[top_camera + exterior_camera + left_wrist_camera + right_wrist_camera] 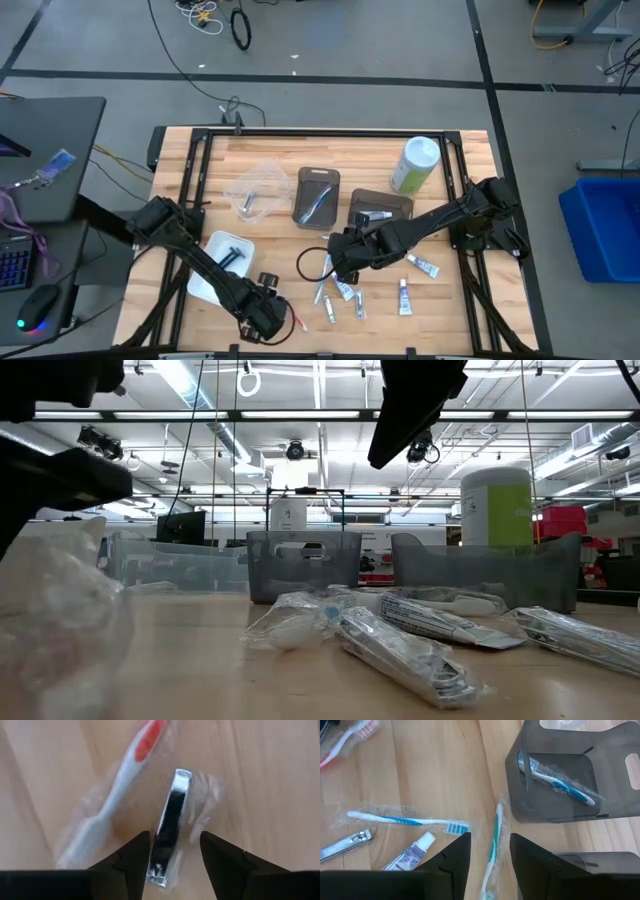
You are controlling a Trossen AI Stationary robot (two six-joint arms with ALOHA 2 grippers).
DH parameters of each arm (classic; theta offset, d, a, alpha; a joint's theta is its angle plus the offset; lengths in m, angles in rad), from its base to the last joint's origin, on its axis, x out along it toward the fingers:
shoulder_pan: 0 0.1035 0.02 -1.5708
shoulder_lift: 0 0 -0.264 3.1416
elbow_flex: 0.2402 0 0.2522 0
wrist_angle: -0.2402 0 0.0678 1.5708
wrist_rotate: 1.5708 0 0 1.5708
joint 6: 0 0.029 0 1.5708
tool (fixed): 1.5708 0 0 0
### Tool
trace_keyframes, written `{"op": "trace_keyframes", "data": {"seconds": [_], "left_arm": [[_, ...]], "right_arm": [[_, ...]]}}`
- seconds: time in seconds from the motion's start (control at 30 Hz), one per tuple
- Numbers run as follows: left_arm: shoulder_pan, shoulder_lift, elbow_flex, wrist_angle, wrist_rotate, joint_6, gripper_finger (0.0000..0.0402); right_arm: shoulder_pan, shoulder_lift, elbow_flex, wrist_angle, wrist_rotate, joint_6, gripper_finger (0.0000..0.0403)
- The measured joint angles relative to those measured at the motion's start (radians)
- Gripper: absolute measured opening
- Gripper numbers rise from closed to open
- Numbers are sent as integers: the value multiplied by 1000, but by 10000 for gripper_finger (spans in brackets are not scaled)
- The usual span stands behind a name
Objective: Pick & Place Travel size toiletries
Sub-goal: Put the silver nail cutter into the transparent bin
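Wrapped toiletries, tubes and toothbrushes, lie scattered [345,295] on the table's near middle. My left gripper [175,857] is low at the near edge [268,315], open, its fingers on either side of a silvery nail clipper [170,825] in clear wrapping. A red-and-white toothbrush [117,785] lies beside the clipper. My right gripper [490,857] hangs open above a blue-and-white wrapped toothbrush [495,837] and touches nothing. Another toothbrush [410,821], a tube [410,855] and a second clipper [345,845] lie nearby. My left gripper comes down from above with its fingers across the nail clipper's near end [160,870]. One finger [137,855] stands close against it. Whether it touches the clipper or its wrapper, I cannot tell. The clipper lies flat on the table.
A dark bin [560,775] with a toothbrush inside stands just beyond my right gripper, and a second dark bin [380,205] is beside it. A clear bin [255,190], a white tray [215,270] and a green canister [415,165] also stand on the table. A black cable loop [312,262] hangs from my right gripper.
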Motion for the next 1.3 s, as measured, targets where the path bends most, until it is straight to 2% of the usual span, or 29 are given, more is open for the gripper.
{"op": "trace_keyframes", "data": {"seconds": [0.17, 0.27, 0.47, 0.6, 0.7, 0.8, 0.93, 1.13, 1.23, 1.3], "left_arm": [[0, -5, -34, 18, -13, -1, 176], [1, -5, -35, 18, -26, 10, 147], [19, -5, -17, -10, -20, -15, 63], [45, -39, 30, -127, -12, -17, 53], [63, -103, 70, -262, -80, -4, 53], [88, -175, 92, -415, -193, 1, 63], [152, -299, 94, -540, -337, -19, 69], [334, -404, 93, -738, -547, -212, 64], [448, -406, 93, -780, -577, -272, 72], [520, -407, 77, -759, -578, -255, 74]], "right_arm": [[0, 0, 0, 0, 0, -5, 146], [0, 0, 0, 0, 0, -8, 145], [0, 0, 0, 0, 0, -15, 146], [0, 0, 0, 0, 0, -15, 145], [0, 0, 0, 0, 0, -15, 147], [0, 0, 0, 0, 0, -15, 146], [0, 0, 0, 0, 0, -24, 145], [0, 0, 0, 0, 0, -34, 146], [0, 0, 0, 0, 0, -34, 145], [0, 0, 0, 0, 0, -34, 146]]}}
